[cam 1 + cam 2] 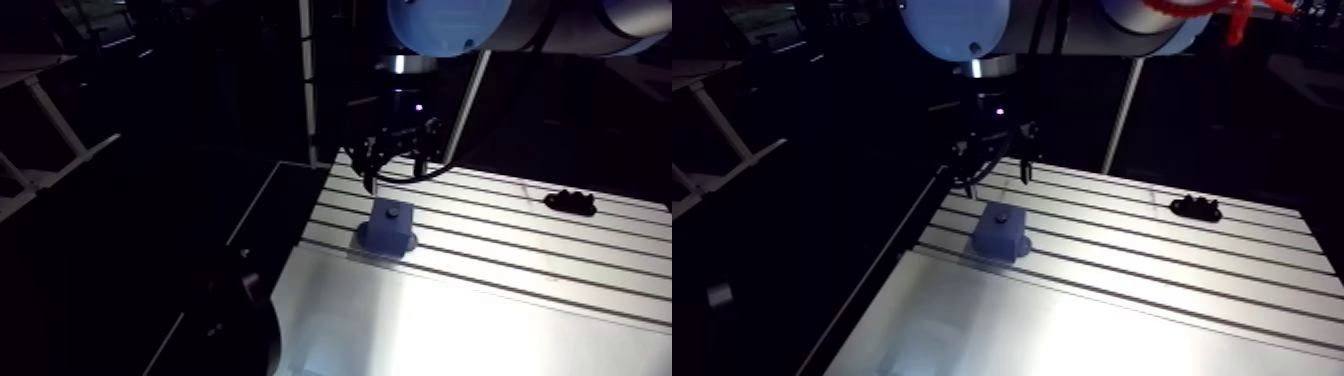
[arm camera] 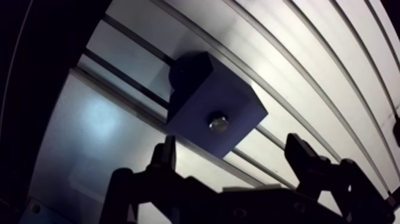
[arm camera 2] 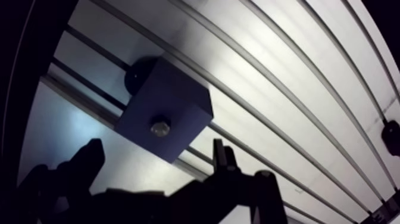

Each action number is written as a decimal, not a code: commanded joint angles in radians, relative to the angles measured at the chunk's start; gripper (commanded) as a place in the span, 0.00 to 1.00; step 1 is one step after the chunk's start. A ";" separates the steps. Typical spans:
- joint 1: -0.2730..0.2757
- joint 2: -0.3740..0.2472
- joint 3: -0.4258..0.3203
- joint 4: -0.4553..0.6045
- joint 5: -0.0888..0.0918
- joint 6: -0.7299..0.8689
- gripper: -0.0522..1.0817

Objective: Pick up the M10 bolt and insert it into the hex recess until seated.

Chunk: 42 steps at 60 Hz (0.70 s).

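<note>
In the arm view the hand (image 1: pixel 395 168) hangs near the top middle of the frame, over the far part of the worktop (image 1: pixel 480 300). The blue block (image 1: pixel 388 228) stands just below it in the picture, near the middle. Far off at the right lies a small black thing (image 1: pixel 571 201); I cannot tell what it is. From here the top of the block only shows a dark round bump, and the fingers are too small to read.

The wrist view shows more. The bolt (image 2: pixel 219 124) sits in the top of the block, and only its shiny round end shows. The two fingers (image 2: pixel 300 156) are spread wide with nothing between them. The bolt is ahead of the hand, about midway between the fingers. The fingers touch neither the bolt nor the block.
</note>
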 commanded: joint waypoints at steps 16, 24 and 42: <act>-0.001 -0.016 -0.001 0.009 0.003 0.090 0.05; 0.000 -0.011 0.018 0.006 0.002 0.100 0.13; -0.001 -0.001 0.047 -0.017 0.002 0.138 0.38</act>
